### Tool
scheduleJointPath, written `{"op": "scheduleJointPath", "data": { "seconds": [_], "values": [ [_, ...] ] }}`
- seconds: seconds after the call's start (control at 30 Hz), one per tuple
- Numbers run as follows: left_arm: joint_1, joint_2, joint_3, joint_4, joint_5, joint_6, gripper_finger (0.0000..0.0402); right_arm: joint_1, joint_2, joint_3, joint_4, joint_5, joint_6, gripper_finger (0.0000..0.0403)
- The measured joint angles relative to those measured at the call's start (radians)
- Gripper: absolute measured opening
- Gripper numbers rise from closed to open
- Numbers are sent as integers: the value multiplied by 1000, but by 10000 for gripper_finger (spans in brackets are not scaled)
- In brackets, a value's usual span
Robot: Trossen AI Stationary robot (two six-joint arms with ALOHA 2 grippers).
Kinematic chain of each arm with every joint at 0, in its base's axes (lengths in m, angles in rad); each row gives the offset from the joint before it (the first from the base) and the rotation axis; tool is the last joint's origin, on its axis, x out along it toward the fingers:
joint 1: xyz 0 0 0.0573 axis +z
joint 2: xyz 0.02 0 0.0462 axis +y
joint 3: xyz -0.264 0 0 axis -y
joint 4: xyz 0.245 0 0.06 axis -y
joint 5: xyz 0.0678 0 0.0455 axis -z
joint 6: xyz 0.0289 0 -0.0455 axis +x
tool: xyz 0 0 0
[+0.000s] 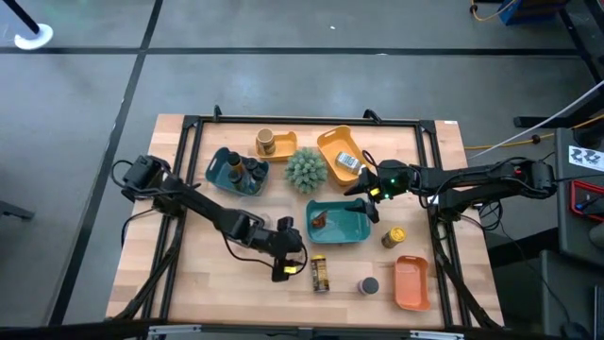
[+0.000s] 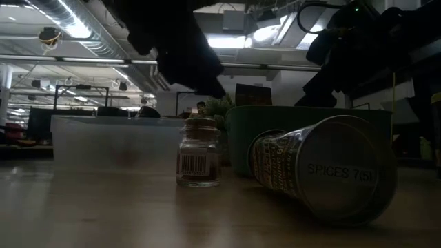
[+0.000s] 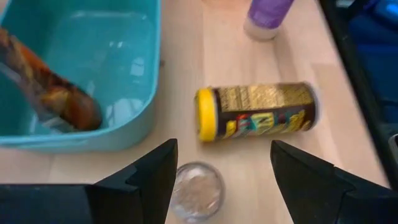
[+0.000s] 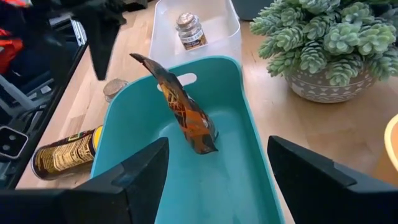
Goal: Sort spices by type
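Your left gripper hangs over the front-middle of the wooden table, fingers spread apart with nothing between them. Straight below the gap, on the boards, stands a small clear glass jar with a pale top; neither finger touches it. Just beside it a yellow-lidded cylindrical spice can with a dark printed label lies on its side, close to the front wall of the teal rectangular plastic tray. In the low view that can's round end reads "SPICES".

Your right gripper sits over the right end of the teal tray, fingers wide open and empty. Inside the tray an amber crinkled foil packet leans tilted, one end up against the wall.

Rest of the spices you can see:
- a tan jar in the small orange tray at the back
- two dark-capped jars upright in the dark-teal tray on the left
- a jar with a white-blue label lying in the yellow-orange tray behind the right gripper
- a yellow-lidded small jar on the table right of the teal tray
- a grey round tin on the table near the front, just left of the empty orange tray
- a small glass jar with a dark-and-orange label in the clear white tray

A green spiky succulent in a pot stands mid-table between the trays.
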Motion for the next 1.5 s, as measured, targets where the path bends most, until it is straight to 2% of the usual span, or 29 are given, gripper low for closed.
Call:
{"op": "scheduleJointPath", "data": {
  "seconds": [0.37,0.57,0.83,1.5],
  "values": [
    [3,1,-1,-101,-28,-7,239,0,0,0,-1,0,22,273],
    [3,11,-1,-95,-35,-8,239,0,0,0,-1,1,22,273],
    [-12,93,-1,-55,-35,-12,239,0,0,-1,0,3,21,273],
    [-11,149,-1,1,-57,-28,239,0,0,-1,-1,28,21,273]
  ]
}}
